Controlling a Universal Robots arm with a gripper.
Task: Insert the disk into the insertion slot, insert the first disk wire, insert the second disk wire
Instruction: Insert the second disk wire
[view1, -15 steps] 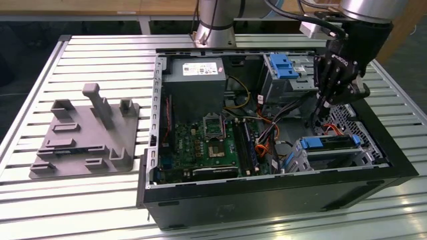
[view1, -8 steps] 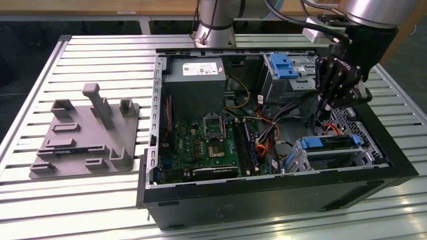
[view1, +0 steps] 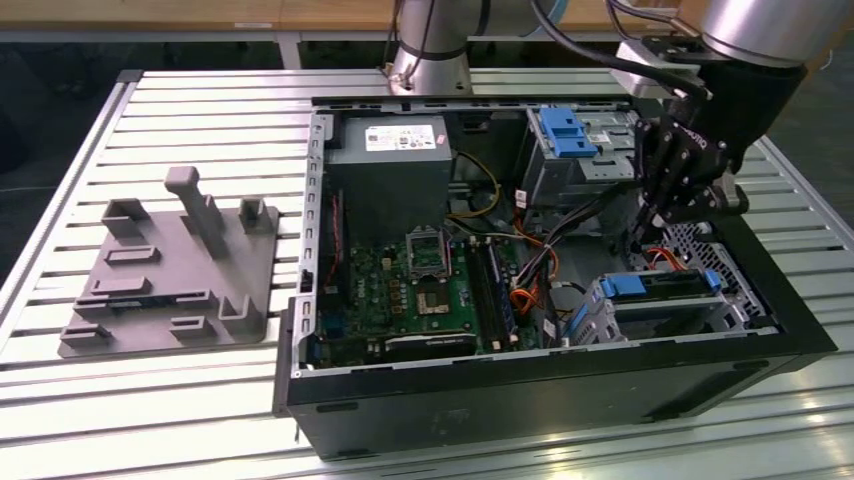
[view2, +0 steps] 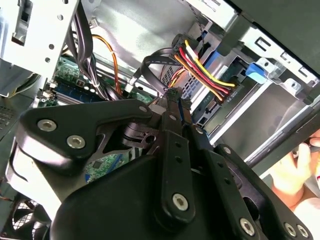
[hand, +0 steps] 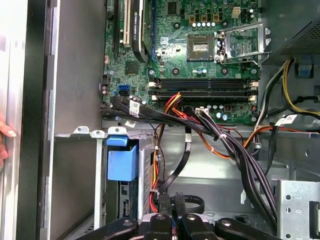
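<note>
Exterior view, lower right: the silver-grey disk in its bright blue carrier (view1: 663, 287) is seen already seated in the perforated silver drive cage (view1: 674, 312). The black gripper (view1: 663, 222) is held just above it, jaws apparently closed on a black cable connector (view2: 172, 95), so wiring is judged unfinished.

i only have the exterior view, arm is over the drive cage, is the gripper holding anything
Observer: Yes. In the second wrist view the gripper is shut on the end of a black wire.
Operator: any wire at the disk
Observer: A red, yellow and black wire bundle ends in a connector at the end of the disk.
Operator: anyone near the case
Observer: In the first wrist view a person's hand is at the case's outer wall.
</note>
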